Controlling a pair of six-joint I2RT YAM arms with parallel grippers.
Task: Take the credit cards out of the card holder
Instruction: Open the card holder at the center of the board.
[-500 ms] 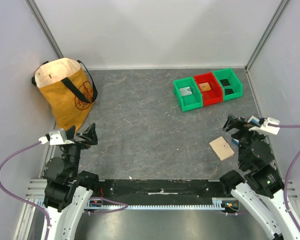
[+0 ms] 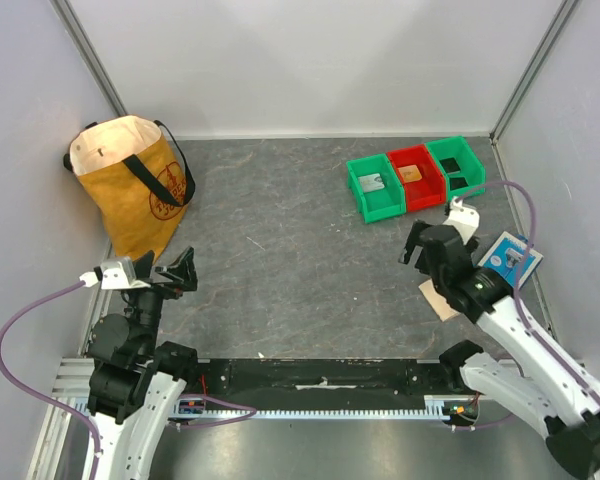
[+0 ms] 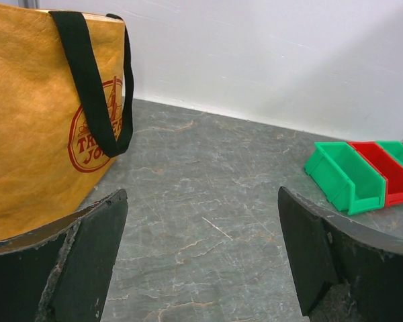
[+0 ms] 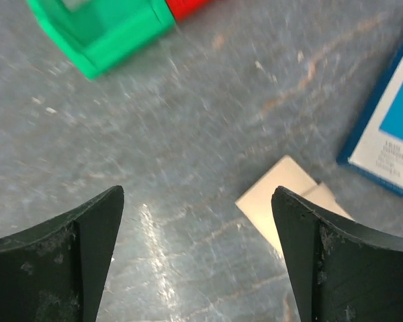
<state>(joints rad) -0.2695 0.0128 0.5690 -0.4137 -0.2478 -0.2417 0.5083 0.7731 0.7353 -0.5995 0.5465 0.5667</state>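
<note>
Right gripper (image 4: 196, 194) is hanging wide open near the card holder (image 4: 285, 194) — lying that flat, it's risking getting shoved into the blue packet (image 4: 389, 127). Left gripper (image 3: 201, 194) is gaping too.

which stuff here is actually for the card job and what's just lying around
For the job:
- card holder, tan, lying flat on the table
- right gripper, open just above it

Lying about:
- yellow tote bag
- blue-and-white packet
- row of green and red bins
</note>
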